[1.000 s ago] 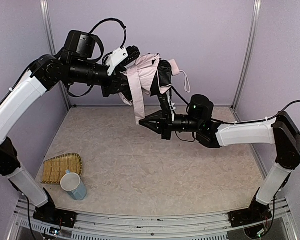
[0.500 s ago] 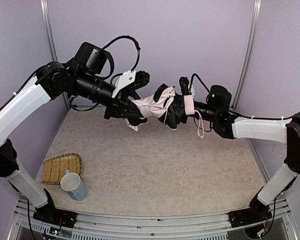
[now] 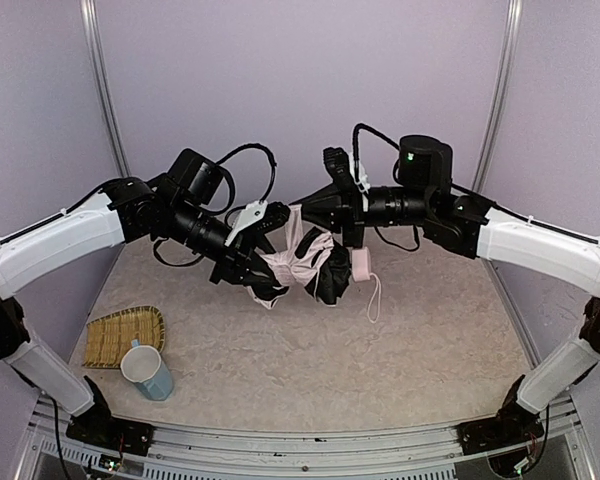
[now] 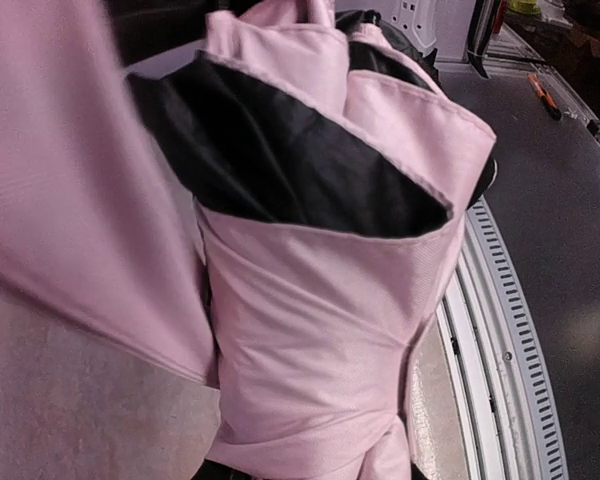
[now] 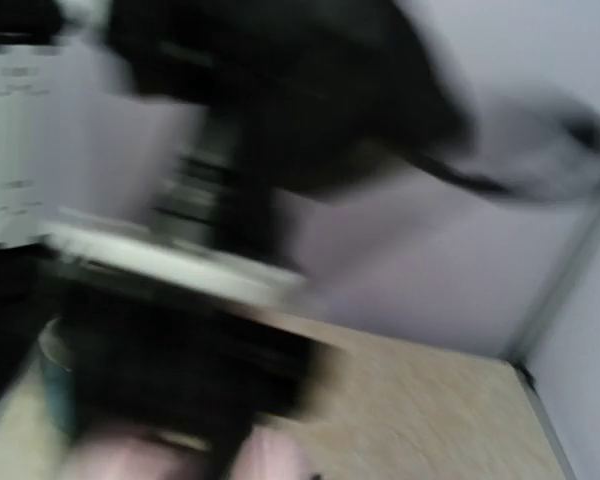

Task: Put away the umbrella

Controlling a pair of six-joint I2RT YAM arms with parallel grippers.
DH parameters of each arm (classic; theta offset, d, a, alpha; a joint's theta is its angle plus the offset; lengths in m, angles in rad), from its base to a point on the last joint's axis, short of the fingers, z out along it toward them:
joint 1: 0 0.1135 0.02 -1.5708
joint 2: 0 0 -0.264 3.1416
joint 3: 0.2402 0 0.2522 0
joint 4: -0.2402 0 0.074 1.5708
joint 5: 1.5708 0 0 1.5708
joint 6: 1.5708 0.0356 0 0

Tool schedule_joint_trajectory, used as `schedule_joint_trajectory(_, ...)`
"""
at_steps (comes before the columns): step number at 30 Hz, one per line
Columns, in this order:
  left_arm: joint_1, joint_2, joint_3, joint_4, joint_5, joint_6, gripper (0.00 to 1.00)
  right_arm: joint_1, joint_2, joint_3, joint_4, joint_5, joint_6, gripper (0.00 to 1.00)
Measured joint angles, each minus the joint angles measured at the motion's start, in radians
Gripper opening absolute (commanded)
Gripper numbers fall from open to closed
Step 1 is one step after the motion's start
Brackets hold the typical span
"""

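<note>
Umbrella position: the umbrella point(image 3: 302, 262) is held in the air as a gathered pink-and-black bundle, well beyond the blue mug point(image 3: 147, 372) and to its right, clear of the surface point(image 3: 380, 350).
Left fingers: the left gripper point(image 3: 258, 272) is clamped on the end of the bundle that faces the mug. In the left wrist view the frame is filled by pink fabric folded over black lining point(image 4: 320, 330).
Right fingers: the right gripper point(image 3: 310, 212) is seen with its fingers together, above the bundle and farther from the mug than the left one. A thin pink band point(image 3: 294, 232) rises from the bundle to their tip, but whether it is pinched cannot be told. The right wrist view is blurred and nothing can be read from it.
Handle: the pink handle point(image 3: 361, 263) hangs on the side of the bundle away from the mug, gripped by nothing, with its wrist strap point(image 3: 373, 298) dangling below.
Change: a second ago the bundle was carried higher and closer to the back wall, with the band hanging long. Half a second ago it was stretched between both arms, the handle at the right gripper. It is now lowered and the handle is released.
Meaning for the task: the canopy is judged gathered but not yet fastened. Wrapping the band appears to be the step in hand.
Other items: a woven tray point(image 3: 120, 335) lies just behind the mug.
</note>
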Motion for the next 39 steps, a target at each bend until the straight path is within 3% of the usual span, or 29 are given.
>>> schedule_joint_trajectory(10,0.046,0.010,-0.040,0.071,0.189,-0.115,0.00,0.133,-0.101,-0.051,-0.067,0.107,-0.156,0.00)
schedule_joint_trajectory(18,0.072,0.074,-0.065,0.011,0.249,-0.138,0.00,0.355,-0.074,-0.028,-0.251,0.549,-0.488,0.00)
schedule_joint_trajectory(23,0.094,0.102,-0.099,0.013,0.177,-0.186,0.00,0.441,-0.016,-0.082,-0.270,0.791,-0.667,0.00)
schedule_joint_trajectory(29,0.105,0.187,-0.108,-0.008,0.048,-0.222,0.00,0.457,0.085,-0.109,-0.261,0.949,-0.808,0.00)
schedule_joint_trajectory(39,0.161,0.356,-0.143,-0.015,0.014,-0.209,0.00,0.441,0.190,-0.333,-0.001,1.012,-0.823,0.00)
